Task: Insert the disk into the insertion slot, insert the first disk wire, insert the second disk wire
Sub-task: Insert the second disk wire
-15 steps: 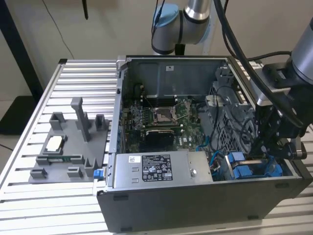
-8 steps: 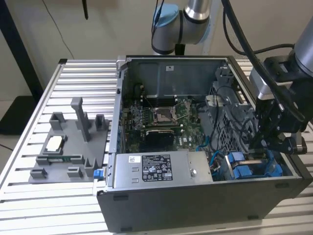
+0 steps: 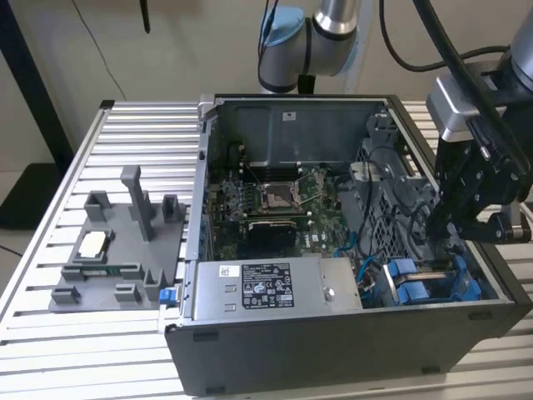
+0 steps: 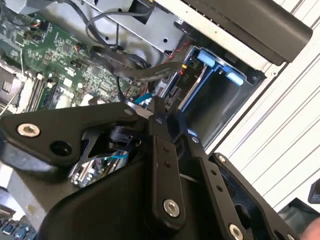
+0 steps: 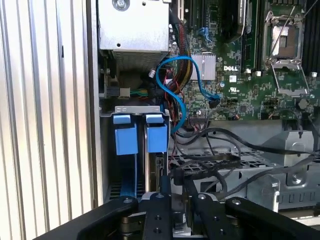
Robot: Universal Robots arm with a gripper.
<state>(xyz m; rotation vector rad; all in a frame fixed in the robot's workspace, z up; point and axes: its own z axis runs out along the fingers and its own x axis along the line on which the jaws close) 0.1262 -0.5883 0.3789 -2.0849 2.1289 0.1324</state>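
Observation:
The disk (image 3: 420,287), in its bright blue carrier, sits inside the insertion slot (image 3: 466,292) at the front corner of the open case, on the exterior view's right. In the first wrist view its edge (image 5: 160,167) runs under two blue tabs at the grey bay's rim (image 5: 132,109). My gripper (image 3: 433,227) reaches down into the case just behind the disk. In both wrist views its black fingers (image 5: 165,186) stand close together on a dark wire connector (image 4: 170,97) at the disk's rear. A blue wire (image 5: 167,67) loops from the board toward the same spot, and its end (image 4: 142,97) lies beside the gripper (image 4: 166,117).
A grey labelled power-supply box (image 3: 266,287) fills the case's front. The motherboard (image 3: 266,200) lies behind it, and loose black cables (image 5: 225,145) cross the metal cage beside the bay. A grey fixture tray (image 3: 117,250) rests on the slatted table (image 3: 50,333).

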